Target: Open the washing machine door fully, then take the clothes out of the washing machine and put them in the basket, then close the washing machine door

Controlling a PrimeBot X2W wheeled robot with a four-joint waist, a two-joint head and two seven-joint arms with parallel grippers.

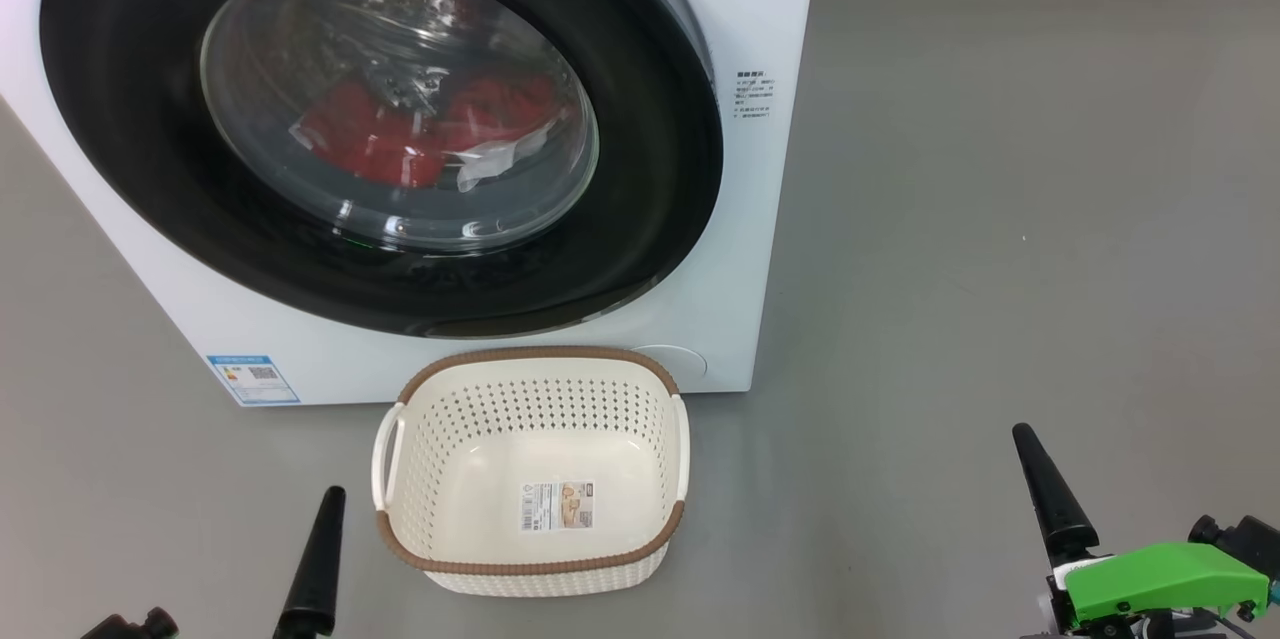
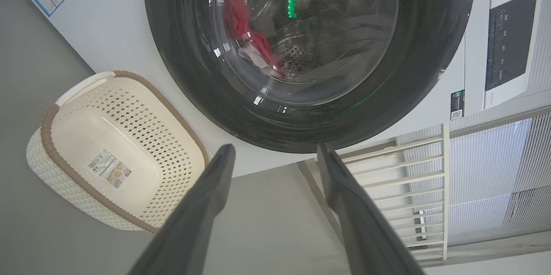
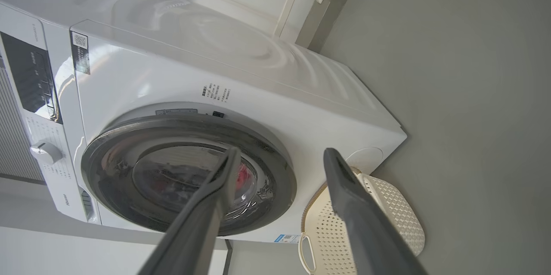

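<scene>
Left claw (image 2: 275, 148) and right claw (image 3: 282, 151) are hanging open; ahead, the round black glass door (image 1: 400, 209) is sitting shut; red clothes (image 1: 380, 134) inside; cream plastic basket (image 1: 530, 355) empty.

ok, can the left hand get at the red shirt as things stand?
Probably not. The washing machine door looks shut, so its glass stands between the left hand and the red shirt inside. The hand is open and short of the door.
</scene>
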